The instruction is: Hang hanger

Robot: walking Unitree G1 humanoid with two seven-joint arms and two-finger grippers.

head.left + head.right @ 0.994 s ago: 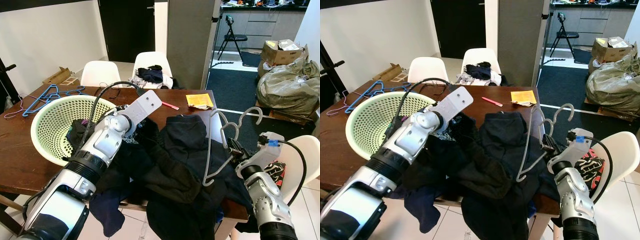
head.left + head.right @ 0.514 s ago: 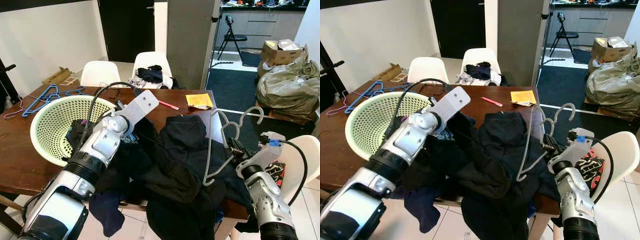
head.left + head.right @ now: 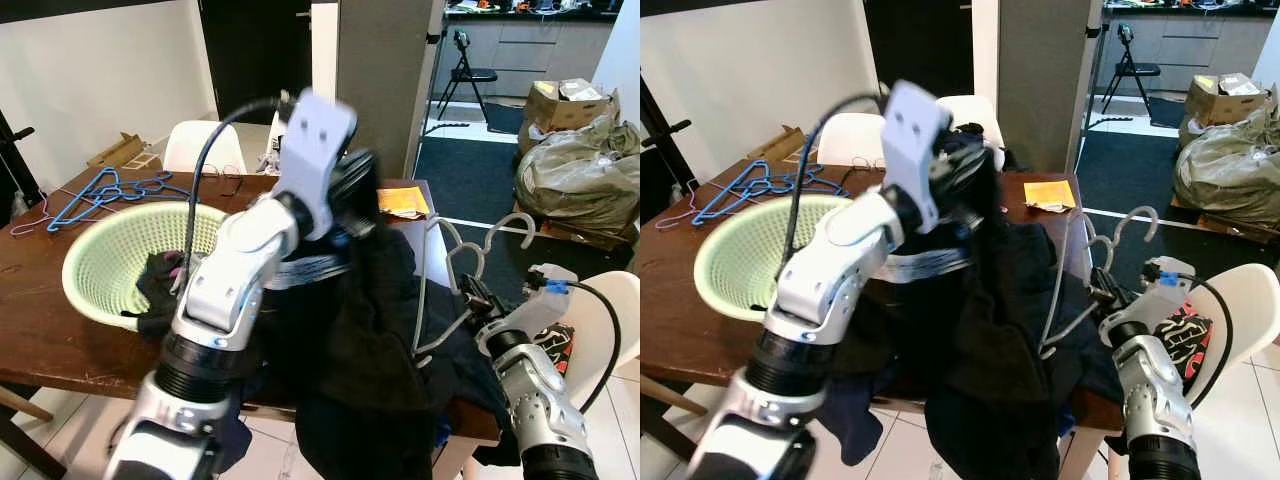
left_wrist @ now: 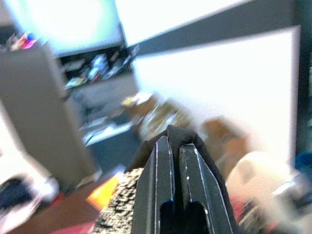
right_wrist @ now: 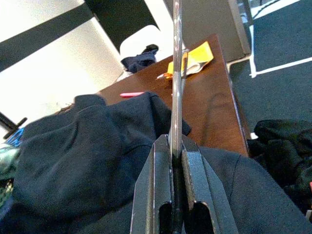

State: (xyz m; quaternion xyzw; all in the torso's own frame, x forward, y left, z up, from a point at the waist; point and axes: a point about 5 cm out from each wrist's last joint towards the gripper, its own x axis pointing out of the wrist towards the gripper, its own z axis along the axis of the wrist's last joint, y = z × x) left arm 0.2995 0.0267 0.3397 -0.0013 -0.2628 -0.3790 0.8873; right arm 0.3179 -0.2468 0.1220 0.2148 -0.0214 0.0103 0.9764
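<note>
Presently the left gripper [image 4: 175, 146] is raised above the brown table [image 3: 40, 300], its fingers [image 4: 161, 170] pinched together on a fold of a black garment [image 3: 360, 330] that hangs from it down to the table's front edge, joining the heap of dark clothes there. The right gripper [image 5: 174, 146] sits off the table's right edge, clamped on the wire of a grey hanger [image 3: 440, 290]; the hanger stands roughly upright beside the lifted garment, hooks uppermost. On the table to the left of the garment rests a pale green laundry basket [image 3: 100, 265] with some dark clothing inside. Blue hangers [image 3: 105, 188] lie at the table's far left corner, and a yellow packet [image 3: 1047, 194] lies near its far right corner. White chairs [image 3: 850, 135] stand behind the table.
</note>
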